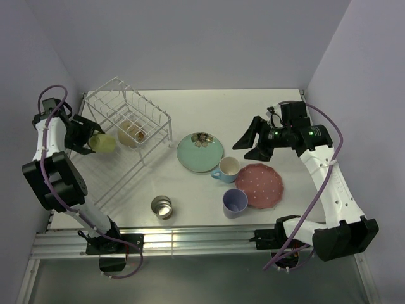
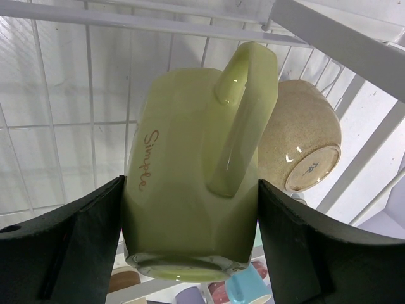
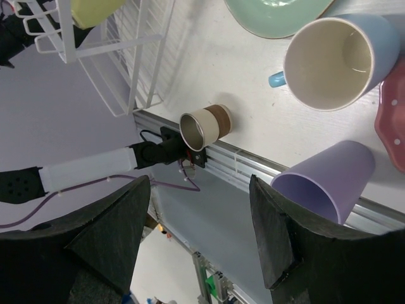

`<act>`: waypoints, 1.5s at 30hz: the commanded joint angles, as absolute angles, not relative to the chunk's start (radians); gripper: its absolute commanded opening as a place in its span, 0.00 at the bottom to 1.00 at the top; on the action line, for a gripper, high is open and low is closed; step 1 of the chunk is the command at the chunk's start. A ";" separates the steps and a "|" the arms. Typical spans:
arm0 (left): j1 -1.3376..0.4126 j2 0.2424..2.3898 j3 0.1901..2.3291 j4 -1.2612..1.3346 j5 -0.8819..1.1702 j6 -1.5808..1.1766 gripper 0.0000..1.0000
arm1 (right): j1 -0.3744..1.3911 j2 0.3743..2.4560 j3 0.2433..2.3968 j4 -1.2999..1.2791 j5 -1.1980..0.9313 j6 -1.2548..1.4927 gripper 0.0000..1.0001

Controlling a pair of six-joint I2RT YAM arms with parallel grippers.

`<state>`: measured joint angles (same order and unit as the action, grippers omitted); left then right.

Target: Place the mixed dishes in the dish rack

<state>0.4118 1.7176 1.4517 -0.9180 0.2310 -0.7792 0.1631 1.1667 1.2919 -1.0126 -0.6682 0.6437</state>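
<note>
Because five dishes are not yet in the rack, the near part of the surface (image 1: 202, 114) is the busier one. The small shiny metal cup (image 1: 162, 206) stands closest to the arm bases, mouth up. To its right is the lavender cup (image 1: 235, 202), just beside the pink white-dotted plate (image 1: 262, 187). A little farther back the light blue mug (image 1: 227, 168) sits upright. It touches or nearly touches the pink plate on one side and the mint-green flower plate (image 1: 199, 152) on the other.

The right hand (image 1: 249, 149) hovers above that cluster with its jaws spread wide and nothing between them. It is clearly the nearer hand for those dishes, and the blue mug lies just below and inward of its fingertips.

Farther left and back, the left hand (image 1: 92, 143) has the yellow mug (image 2: 177, 190) clamped between widely spread fingers, one on each side wall. The handle faces the wrist camera and the mug's long axis runs roughly along the fingers. The mug hangs at the left side of the dish rack (image 1: 147, 109), above the lower flat tray (image 1: 120, 177).

The cream bowl (image 1: 131, 133) lies tipped just beyond it, under the raised tier. The coming move looks like a set-down, so it turns on the gap between mug and bowl. The tray lies below the mug, and I judge a short descent should seat it without nudging the bowl.
</note>
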 commanded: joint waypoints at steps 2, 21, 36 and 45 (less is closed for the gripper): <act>0.414 1.749 1.496 -0.897 0.247 -0.775 0.74 | 0.155 1.127 1.273 -1.020 -0.638 0.620 0.72; 0.426 1.704 1.513 -0.923 0.253 -0.787 0.99 | 0.156 1.109 1.247 -1.006 -0.630 0.611 0.72; 0.486 1.666 1.433 -0.838 0.373 -0.828 0.99 | 0.156 1.103 1.236 -1.012 -0.627 0.589 0.72; 0.541 1.625 1.428 -0.865 0.359 -0.821 0.99 | 0.156 1.106 1.238 -1.005 -0.637 0.589 0.72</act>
